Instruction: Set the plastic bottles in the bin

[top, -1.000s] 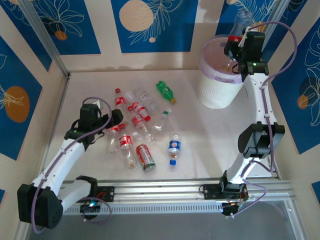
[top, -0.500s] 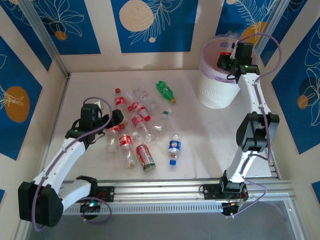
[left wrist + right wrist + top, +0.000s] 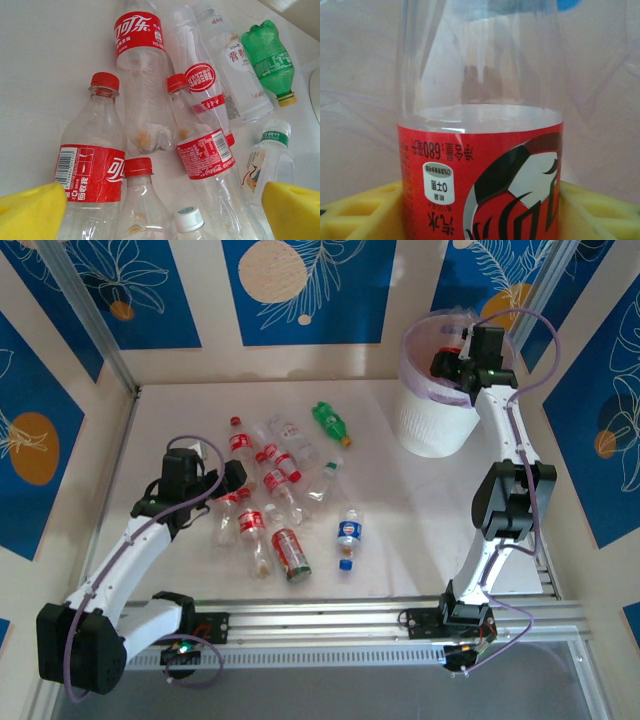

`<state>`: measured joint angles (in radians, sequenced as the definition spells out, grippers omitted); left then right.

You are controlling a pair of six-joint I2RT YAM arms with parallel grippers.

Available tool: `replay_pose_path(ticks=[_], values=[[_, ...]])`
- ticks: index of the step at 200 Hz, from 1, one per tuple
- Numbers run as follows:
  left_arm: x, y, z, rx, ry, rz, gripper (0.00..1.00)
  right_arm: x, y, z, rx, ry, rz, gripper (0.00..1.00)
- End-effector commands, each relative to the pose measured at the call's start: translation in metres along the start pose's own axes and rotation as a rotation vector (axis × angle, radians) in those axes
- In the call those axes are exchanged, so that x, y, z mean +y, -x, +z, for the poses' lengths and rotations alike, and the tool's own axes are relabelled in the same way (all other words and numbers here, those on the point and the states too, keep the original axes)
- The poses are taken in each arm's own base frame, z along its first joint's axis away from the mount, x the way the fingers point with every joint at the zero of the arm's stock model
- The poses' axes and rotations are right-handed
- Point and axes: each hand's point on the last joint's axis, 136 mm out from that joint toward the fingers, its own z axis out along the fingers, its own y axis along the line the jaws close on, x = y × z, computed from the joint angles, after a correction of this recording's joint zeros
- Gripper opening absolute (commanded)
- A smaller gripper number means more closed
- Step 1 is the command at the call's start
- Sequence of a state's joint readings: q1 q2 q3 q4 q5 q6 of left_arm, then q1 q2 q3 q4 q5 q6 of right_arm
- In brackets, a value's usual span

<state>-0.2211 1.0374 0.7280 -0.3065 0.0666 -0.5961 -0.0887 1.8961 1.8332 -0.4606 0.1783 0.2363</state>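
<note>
Several clear plastic bottles [image 3: 268, 502] lie in a cluster on the white table, most red-labelled, with a green one [image 3: 331, 423] and a blue-labelled one [image 3: 348, 532]. My left gripper [image 3: 232, 480] hovers at the cluster's left edge. It is open [image 3: 165, 215], its yellow fingers [image 3: 30, 212] wide apart above a red-capped bottle [image 3: 137, 200]. My right gripper [image 3: 448, 362] is over the mouth of the white bin [image 3: 432, 425]. Its yellow fingers [image 3: 360, 215] stand on both sides of a red-labelled bottle [image 3: 480, 175], which hangs in front of the bin's liner.
Patterned blue and cream walls close in the table at the back and sides. An aluminium rail [image 3: 330, 615] runs along the near edge. Bare table lies between the bottle cluster and the bin.
My right arm has lowered and moved left, carrying its bottle from above the bin's rim down into the bin's mouth. The left arm has stayed still.
</note>
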Motion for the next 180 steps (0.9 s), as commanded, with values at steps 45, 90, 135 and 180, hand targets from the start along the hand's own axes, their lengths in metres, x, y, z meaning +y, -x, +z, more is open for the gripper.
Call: replay_pose_path(ticks=[45, 90, 135, 180], values=[[0.007, -0.007, 0.004, 0.016, 0.030, 0.019, 1.00, -0.009, -0.022, 0.017, 0.092, -0.005, -0.001, 0.79], [0.007, -0.009, 0.005, 0.022, 0.031, 0.022, 1.00, -0.007, -0.014, 0.012, 0.090, -0.003, -0.013, 0.86], [0.009, -0.008, 0.005, 0.023, 0.040, 0.033, 1.00, 0.004, 0.004, -0.009, 0.070, 0.026, -0.041, 0.87], [0.021, -0.013, 0.001, 0.094, 0.134, 0.133, 1.00, 0.021, 0.039, -0.057, -0.001, 0.061, -0.072, 0.93]])
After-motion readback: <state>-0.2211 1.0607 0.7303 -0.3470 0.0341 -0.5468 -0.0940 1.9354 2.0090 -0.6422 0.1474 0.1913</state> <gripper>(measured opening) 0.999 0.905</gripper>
